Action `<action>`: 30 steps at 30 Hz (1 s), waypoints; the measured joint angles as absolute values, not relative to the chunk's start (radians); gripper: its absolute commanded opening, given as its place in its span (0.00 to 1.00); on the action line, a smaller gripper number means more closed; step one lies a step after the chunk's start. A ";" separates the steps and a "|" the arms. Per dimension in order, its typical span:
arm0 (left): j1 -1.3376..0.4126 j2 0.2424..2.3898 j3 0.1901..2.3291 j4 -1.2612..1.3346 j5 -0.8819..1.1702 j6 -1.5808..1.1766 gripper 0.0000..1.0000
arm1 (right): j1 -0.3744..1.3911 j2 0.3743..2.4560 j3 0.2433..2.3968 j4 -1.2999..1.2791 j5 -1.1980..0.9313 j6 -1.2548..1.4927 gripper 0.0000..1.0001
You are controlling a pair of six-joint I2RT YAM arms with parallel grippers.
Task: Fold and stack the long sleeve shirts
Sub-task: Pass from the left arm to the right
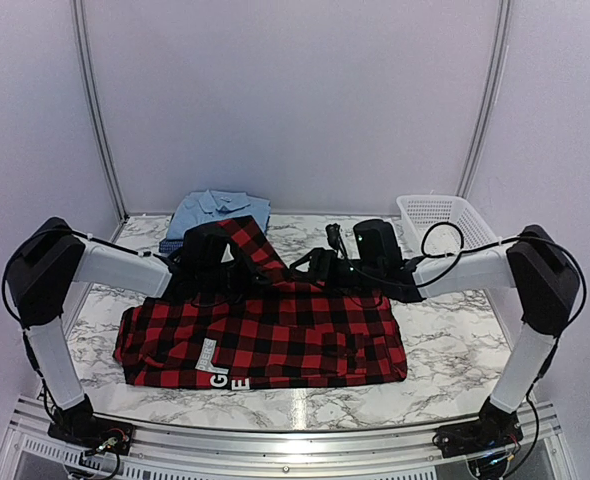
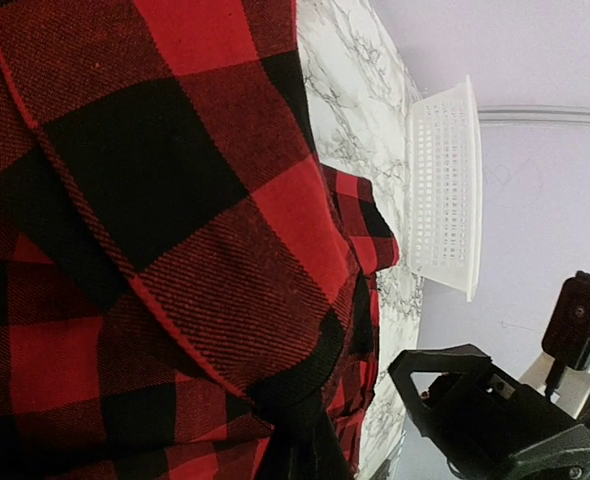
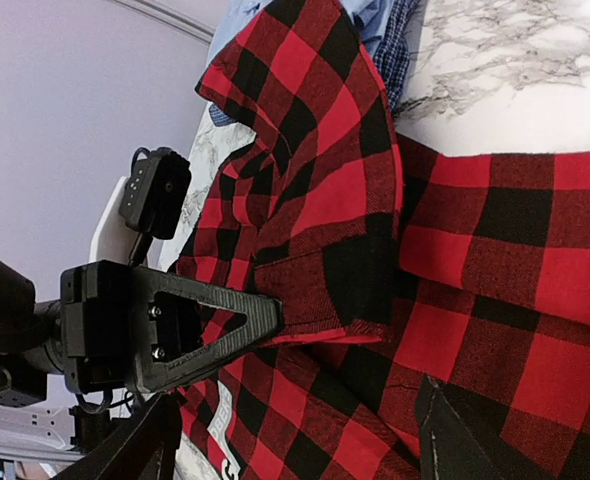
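Observation:
The red-and-black plaid shirt (image 1: 305, 340) lies spread across the marble table, white letters (image 1: 220, 375) at its near edge. One sleeve (image 1: 260, 250) is lifted and drawn across the body. My left gripper (image 1: 243, 268) is shut on that sleeve; the right wrist view shows its black finger (image 3: 215, 325) pinching the cuff edge (image 3: 345, 330). Plaid cloth (image 2: 175, 230) covers the left and middle of the left wrist view and hides the fingers. My right gripper (image 3: 295, 420) hovers open well above the shirt's body, close beside the left one (image 1: 310, 270). A light blue shirt (image 1: 220, 210) and a dark blue checked one (image 1: 172, 243) lie folded behind.
A white mesh basket (image 1: 445, 220) stands at the back right corner, also seen in the left wrist view (image 2: 445, 190). Bare marble (image 1: 455, 340) shows to the right of the shirt. Walls close in the table on three sides.

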State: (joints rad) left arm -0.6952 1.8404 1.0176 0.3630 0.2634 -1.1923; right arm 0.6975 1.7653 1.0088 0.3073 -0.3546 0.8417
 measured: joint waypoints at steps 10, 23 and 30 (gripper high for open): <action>-0.725 1.842 1.002 0.491 0.290 -1.216 0.00 | 0.698 1.845 0.987 0.390 -0.413 0.955 0.66; -0.773 1.845 0.936 0.533 0.307 -1.224 0.00 | 0.698 1.915 0.995 0.465 -0.452 1.030 0.48; -0.786 1.845 0.935 0.539 0.315 -1.217 0.01 | 0.698 1.926 0.999 0.489 -0.466 1.048 0.20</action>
